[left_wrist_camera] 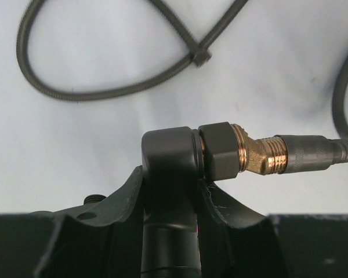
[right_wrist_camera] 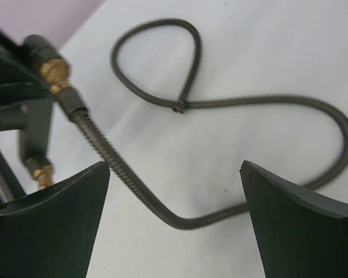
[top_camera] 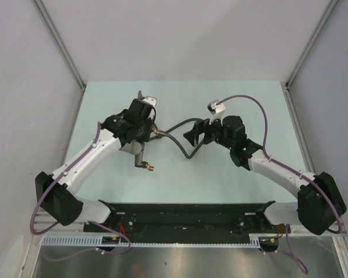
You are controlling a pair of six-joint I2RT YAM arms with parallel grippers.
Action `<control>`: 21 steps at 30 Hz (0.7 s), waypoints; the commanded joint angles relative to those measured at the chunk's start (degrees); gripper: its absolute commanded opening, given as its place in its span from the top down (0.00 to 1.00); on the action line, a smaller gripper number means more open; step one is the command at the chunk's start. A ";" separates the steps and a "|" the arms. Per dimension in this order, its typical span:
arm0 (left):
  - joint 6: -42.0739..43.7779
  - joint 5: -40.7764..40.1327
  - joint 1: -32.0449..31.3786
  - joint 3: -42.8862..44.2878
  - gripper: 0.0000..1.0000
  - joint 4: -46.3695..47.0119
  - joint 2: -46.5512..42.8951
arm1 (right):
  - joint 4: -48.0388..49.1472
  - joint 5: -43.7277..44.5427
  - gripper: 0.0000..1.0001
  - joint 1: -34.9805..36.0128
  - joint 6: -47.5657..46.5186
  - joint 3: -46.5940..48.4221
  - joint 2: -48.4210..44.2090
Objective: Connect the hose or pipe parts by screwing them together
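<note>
A pale green table boxed in by grey wall panels and metal corner posts; purple cables arch off each arm, and a black rail runs along the near edge between the two bases. A dark ribbed hose sprawls across the middle of the table, crossing over itself in a loop and lying in the path between the two arms. The forked fitting is at centre-left, pinched in the left claw, whose fingers press on its dark body from both sides; one brass branch angles right and meets the hose's metal end, which appears threaded on, though the wrist view cannot show how far; the other brass tip points right too, bare.

The left arm reaches up and inward from its base, wrist bent over the fitting. The right arm mirrors it from the other side, its claw spread wide with nothing between the fingers, hovering above a bend of the hose that lies on the table beneath.

Bare table lies behind both claws toward the far wall and in front of them toward the rail; the side edges are well apart from the work.
</note>
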 commanded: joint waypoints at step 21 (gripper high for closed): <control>-1.98 4.14 16.23 -2.83 1.00 0.07 21.69 | -12.71 9.10 0.00 -0.18 1.71 -2.57 -7.04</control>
